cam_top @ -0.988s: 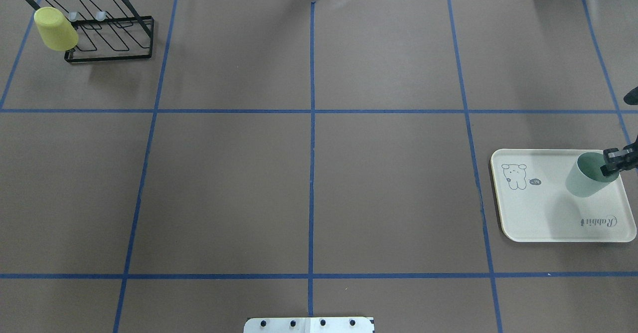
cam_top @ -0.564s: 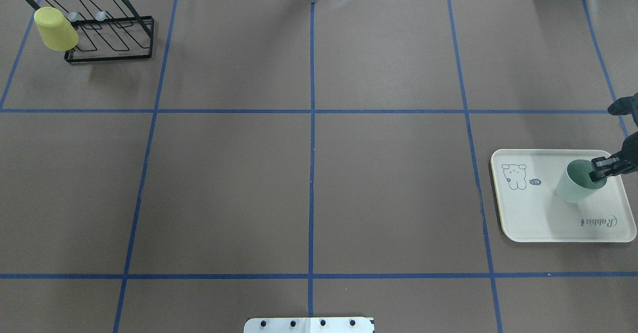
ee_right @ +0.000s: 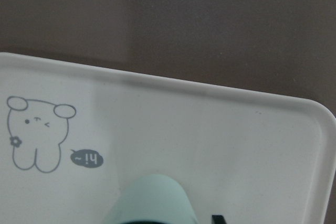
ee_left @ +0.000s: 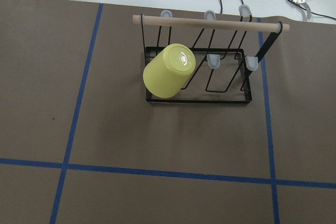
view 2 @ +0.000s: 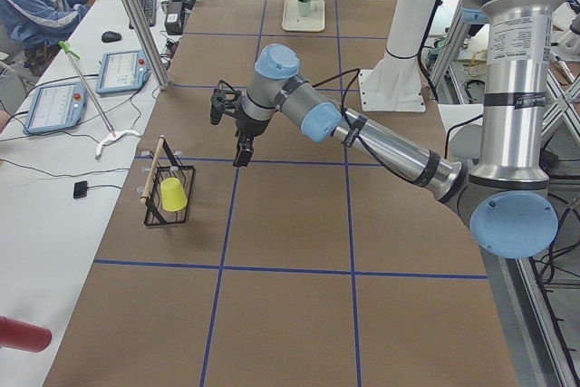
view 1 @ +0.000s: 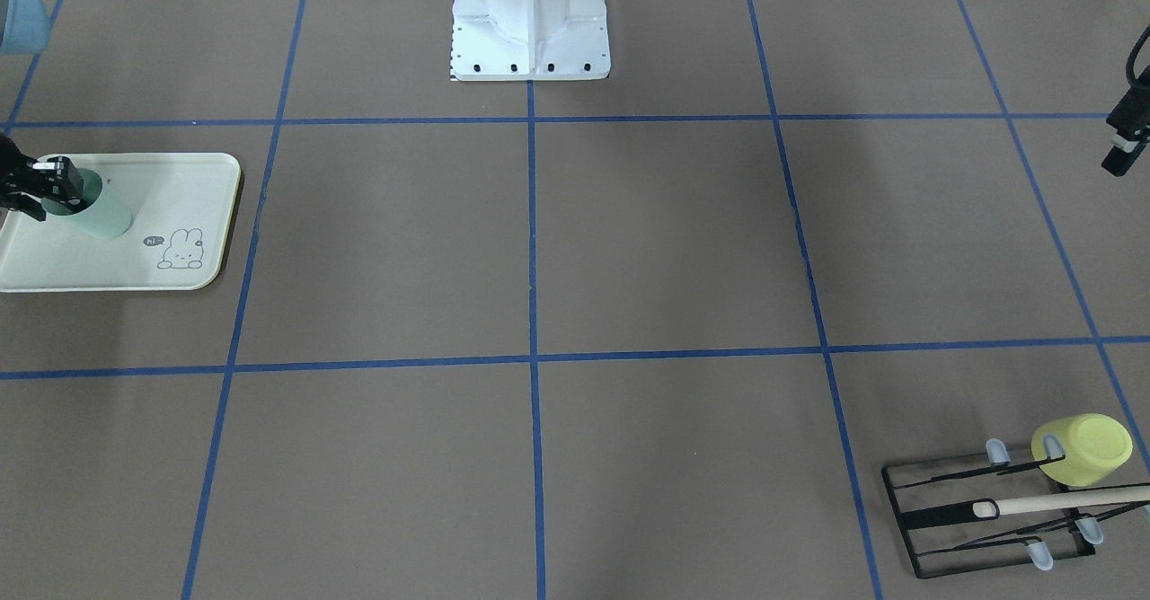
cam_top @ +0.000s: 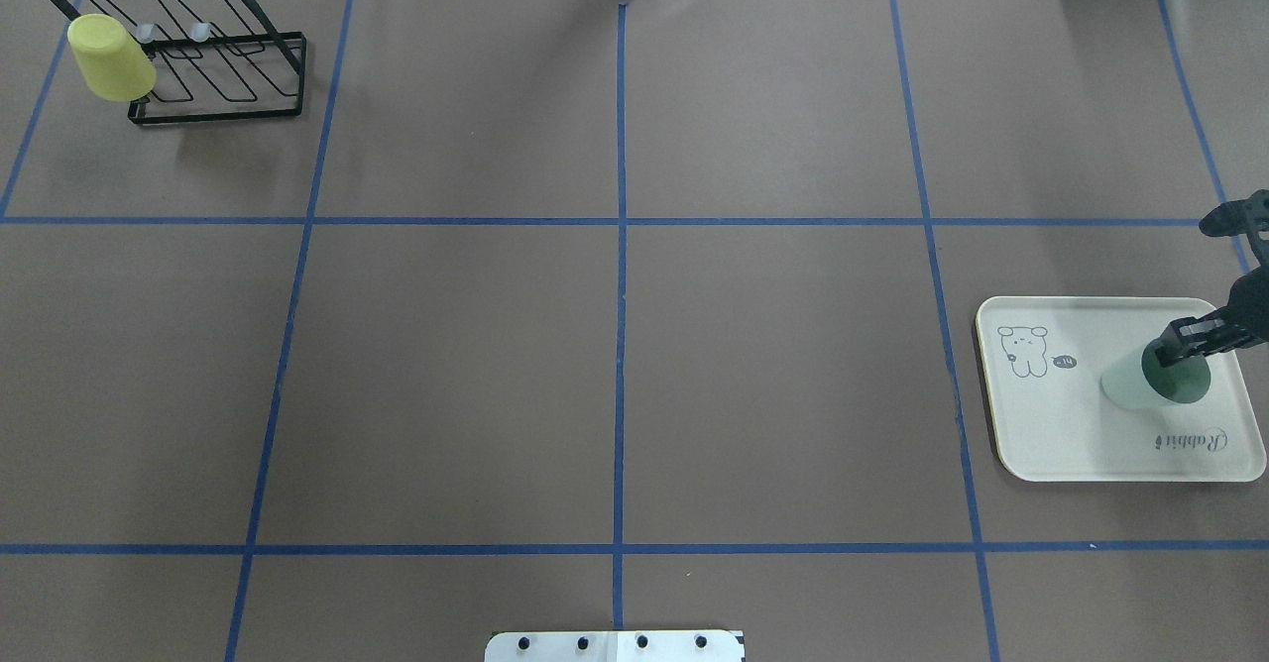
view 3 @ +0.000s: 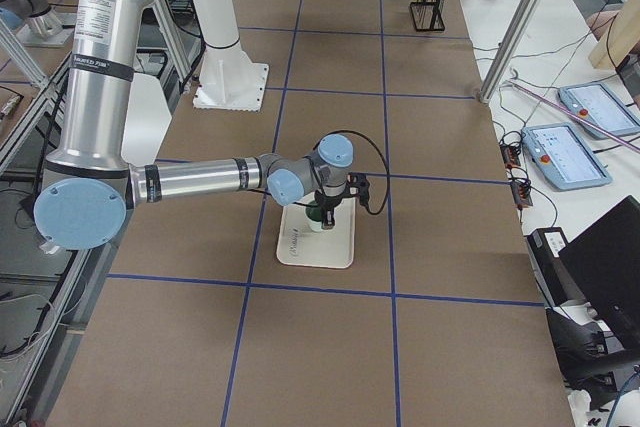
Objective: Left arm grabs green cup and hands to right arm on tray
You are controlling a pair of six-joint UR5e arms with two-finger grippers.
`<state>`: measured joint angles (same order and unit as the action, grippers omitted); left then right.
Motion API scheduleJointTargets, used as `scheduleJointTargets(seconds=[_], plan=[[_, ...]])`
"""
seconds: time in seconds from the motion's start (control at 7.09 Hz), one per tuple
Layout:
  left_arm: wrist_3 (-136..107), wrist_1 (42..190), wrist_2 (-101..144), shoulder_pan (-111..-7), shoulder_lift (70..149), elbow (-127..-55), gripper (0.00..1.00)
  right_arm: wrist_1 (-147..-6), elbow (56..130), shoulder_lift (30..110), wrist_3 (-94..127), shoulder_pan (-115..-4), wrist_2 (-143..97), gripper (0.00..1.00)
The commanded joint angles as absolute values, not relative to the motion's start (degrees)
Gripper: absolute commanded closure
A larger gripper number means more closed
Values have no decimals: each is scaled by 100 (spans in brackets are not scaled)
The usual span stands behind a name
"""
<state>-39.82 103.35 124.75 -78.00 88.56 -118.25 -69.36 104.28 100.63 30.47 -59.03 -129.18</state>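
The pale green cup (cam_top: 1125,385) is upright at the right half of the cream tray (cam_top: 1051,434). My right gripper (cam_top: 1180,350) is opening at the cup's rim, one finger inside it. I cannot tell whether the cup's base touches the tray. The cup (view 1: 106,216), right gripper (view 1: 56,185) and tray (view 1: 135,268) also show in the front-facing view. The right wrist view shows the cup (ee_right: 149,200) at the tray (ee_right: 210,129) near the bunny drawing. My left gripper (view 1: 1123,146) hangs empty far from the tray, near the rack (view 2: 169,195); I cannot tell if it is open.
A black wire rack (cam_top: 213,67) with a yellow-green mug (cam_top: 109,57) hung on it stands at the far left corner. It shows in the left wrist view, with the mug (ee_left: 168,70) upside down. The robot's white base (view 1: 530,16) stands at the table's near edge.
The right gripper has lowered the green cup toward the tray. The rack and mug have not moved.
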Motion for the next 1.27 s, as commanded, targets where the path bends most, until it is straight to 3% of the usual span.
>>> scheduleJointTargets(seconds=[0.0, 0.28, 0.56, 1.13], plan=[[-3981, 10248, 12472, -7796, 8859, -11848, 0, -6935, 11088, 10325, 3041, -6368, -12999, 1], [-3903, 10152, 12472, -7718, 8798, -11848, 0, -7022, 11434, 10459, 2971, -7413, -13618, 1], [-2617, 9260, 12541, -7743, 8772, -11848, 0, -7075, 11426, 10468, 2962, -7681, -13711, 1], [-1023, 8569, 13384, -8084, 8404, -11516, 0, -9531, 11452, 9599, 920, -8628, -13518, 1]])
